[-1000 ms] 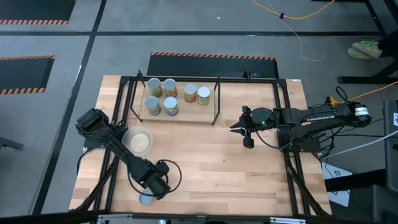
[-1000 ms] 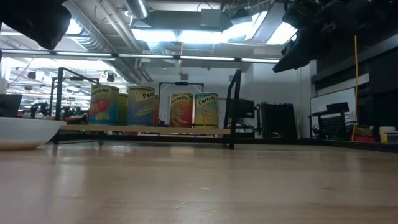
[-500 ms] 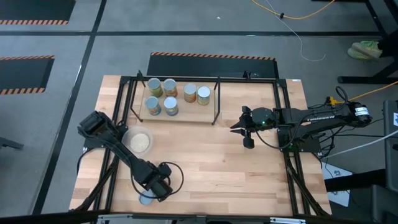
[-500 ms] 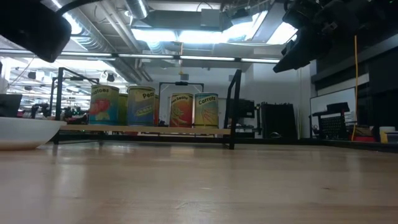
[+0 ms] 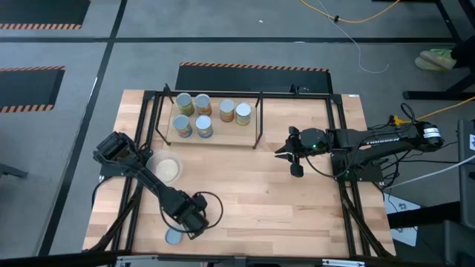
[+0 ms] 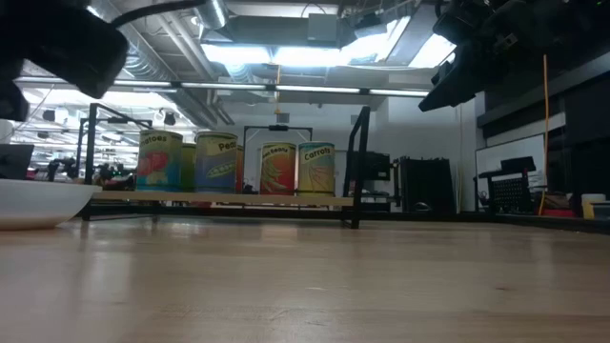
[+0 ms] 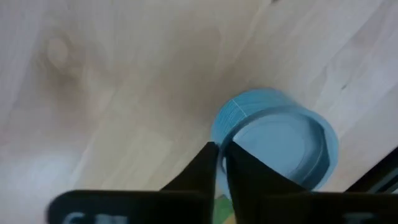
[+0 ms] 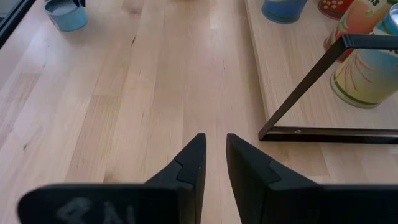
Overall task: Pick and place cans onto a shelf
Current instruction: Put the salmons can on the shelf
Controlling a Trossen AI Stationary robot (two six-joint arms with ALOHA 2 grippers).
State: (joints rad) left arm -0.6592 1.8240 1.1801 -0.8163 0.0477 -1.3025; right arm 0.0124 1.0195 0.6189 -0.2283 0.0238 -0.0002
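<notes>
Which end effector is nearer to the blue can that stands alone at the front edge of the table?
The left. The left end effector hangs just beside the blue can, while the right end effector waits far across the table, next to the shelf.

My left gripper (image 7: 219, 163) covers part of the blue can (image 7: 283, 140), so I can't read any label. In the low view the dish (image 6: 38, 202) is cut off, and back-row shelf cans (image 6: 189, 167) sit half hidden.
</notes>
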